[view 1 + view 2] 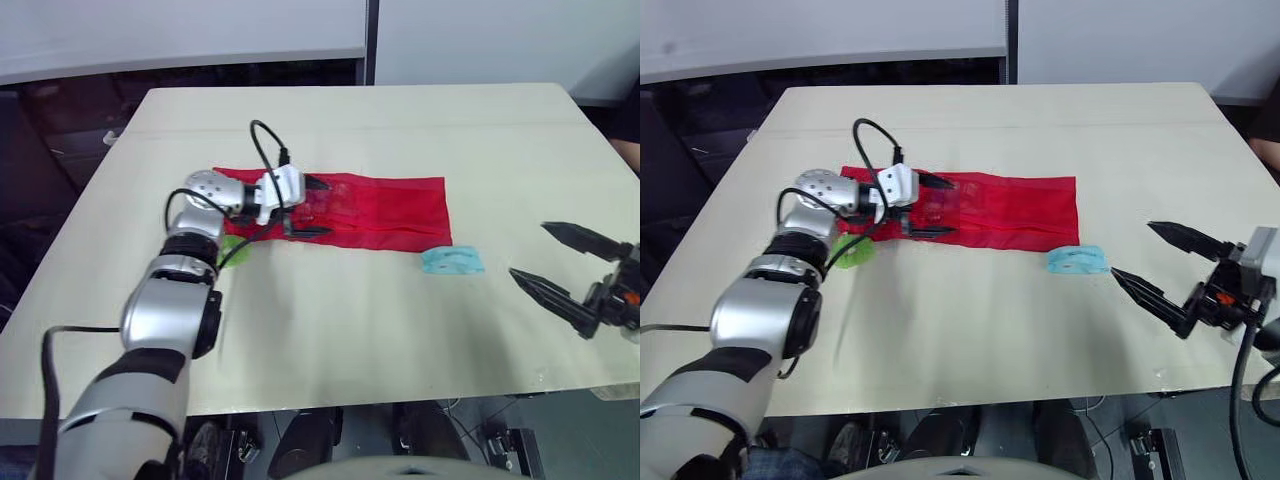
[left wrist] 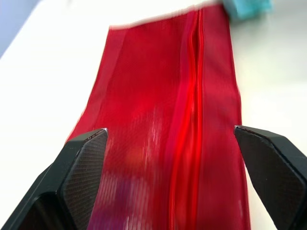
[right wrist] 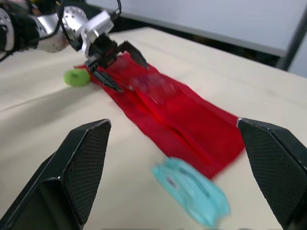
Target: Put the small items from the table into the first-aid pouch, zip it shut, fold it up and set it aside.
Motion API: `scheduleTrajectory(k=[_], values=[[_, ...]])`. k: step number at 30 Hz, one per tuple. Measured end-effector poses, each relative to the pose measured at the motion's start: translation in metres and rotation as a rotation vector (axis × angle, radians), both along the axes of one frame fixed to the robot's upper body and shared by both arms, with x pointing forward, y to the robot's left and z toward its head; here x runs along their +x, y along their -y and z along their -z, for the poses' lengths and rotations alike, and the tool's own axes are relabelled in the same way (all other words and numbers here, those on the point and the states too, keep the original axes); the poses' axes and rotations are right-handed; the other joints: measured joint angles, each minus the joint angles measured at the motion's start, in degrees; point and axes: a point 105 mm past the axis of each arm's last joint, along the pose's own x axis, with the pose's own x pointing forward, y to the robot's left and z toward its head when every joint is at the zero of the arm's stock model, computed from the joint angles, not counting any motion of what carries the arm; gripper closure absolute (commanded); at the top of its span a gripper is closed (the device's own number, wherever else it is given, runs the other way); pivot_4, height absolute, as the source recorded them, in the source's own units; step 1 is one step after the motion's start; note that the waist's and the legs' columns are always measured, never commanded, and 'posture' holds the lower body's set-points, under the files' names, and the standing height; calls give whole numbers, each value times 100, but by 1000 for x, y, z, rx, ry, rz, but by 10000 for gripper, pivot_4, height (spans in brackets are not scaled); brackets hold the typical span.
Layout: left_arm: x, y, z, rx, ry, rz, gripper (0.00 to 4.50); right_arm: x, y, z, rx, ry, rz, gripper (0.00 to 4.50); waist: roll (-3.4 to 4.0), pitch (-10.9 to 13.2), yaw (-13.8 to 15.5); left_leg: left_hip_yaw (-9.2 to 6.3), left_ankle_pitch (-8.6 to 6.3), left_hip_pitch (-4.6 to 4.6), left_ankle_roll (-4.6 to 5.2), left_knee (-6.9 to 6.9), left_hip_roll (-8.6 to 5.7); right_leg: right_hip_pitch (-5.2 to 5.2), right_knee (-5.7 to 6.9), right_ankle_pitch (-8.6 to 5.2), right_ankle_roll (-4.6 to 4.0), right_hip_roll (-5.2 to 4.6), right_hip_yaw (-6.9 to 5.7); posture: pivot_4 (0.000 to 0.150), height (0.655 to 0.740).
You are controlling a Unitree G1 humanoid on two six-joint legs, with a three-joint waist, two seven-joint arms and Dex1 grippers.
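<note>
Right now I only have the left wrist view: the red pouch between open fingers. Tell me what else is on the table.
Observer: A green item lies on the table off the pouch's left end, behind your left gripper.
Operator: Report the right gripper.
Observer: The right gripper is open over the table's right side, holding nothing.
Operator: Place the teal thing at my frame's corner.
Observer: The teal packet lies outside the pouch, between its near right corner and the right gripper.
</note>
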Motion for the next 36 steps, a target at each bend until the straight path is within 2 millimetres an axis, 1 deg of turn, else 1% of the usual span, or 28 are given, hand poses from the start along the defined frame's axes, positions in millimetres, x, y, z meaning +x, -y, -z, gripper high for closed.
scheduleTrajectory(k=[1, 4, 5, 9, 12, 18, 21, 26, 34, 35, 36], values=[[0, 6, 2, -7, -10, 7, 353, -1, 2, 0, -5, -1, 9, 0, -1, 0, 0, 1, 0, 2, 1, 1, 0, 3, 1, 0, 0, 0, 1, 1500, 7368], [-1, 44, 15, -20, -79, 27, 353, -6, 7, -1, -46, 9, 61, 0, -1, 1, -7, 3, -1, 4, 2, 1, 0, 5, 0, 0, 2, 1, 2, 1500, 7368], [-2, 50, 18, -13, -91, 30, 353, -7, 7, -2, -50, 13, 66, 0, -2, 1, -27, 5, -1, 5, 2, 1, 2, 4, 0, 0, 2, 4, 5, 1500, 7368], [4, 64, 33, 76, -67, -24, 353, -10, 5, -1, -66, 9, 101, 0, -2, 1, -34, 8, -1, 9, 1, -6, 6, 3, 1, 0, 2, 6, 11, 1500, 7368], [9, 68, 39, 101, -64, -73, 353, -11, 7, -1, -61, 15, 153, 0, -3, 2, 8, 8, -1, 6, 2, -4, 2, 3, -1, 0, 3, 2, 10, 1500, 7368], [25, 71, 24, 61, -47, -189, 353, -17, 11, 5, -47, -3, 232, 0, -4, 2, 39, 8, -1, 7, 2, -3, 1, 4, -1, 0, 4, 2, 11, 1500, 7368], [28, 74, 24, 46, -47, -223, 353, -18, 12, 6, -47, -7, 242, 0, -4, 2, 29, 8, -1, 8, 2, -3, 1, 4, -1, 0, 4, 2, 10, 1500, 7368], [30, 76, 26, 38, -54, -251, 353, -18, 13, 5, -51, 1, 244, 0, -4, 3, 22, 8, 0, 7, 1, -4, 1, 4, -1, 0, 4, 2, 10, 1500, 7368], [28, 81, 29, 63, -42, -229, 353, -15, 15, 2, -61, 29, 250, 0, -4, 3, 23, 9, 0, 7, 1, -4, 1, 4, -1, 0, 4, 2, 10, 1500, 7368], [28, 81, 29, 64, -42, -229, 4140, -15, 15, 3, -61, 29, 249, 0, -4, 3, 23, 9, 0, 7, 1, -4, 1, 4, -1, 0, 4, 2, 10, 1500, 7368], [28, 81, 29, 64, -42, -229, 5458, -15, 15, 3, -61, 29, 249, 0, -4, 3, 23, 9, 0, 7, 1, -4, 1, 4, -1, 0, 4, 2, 10, 1500, 7368]])
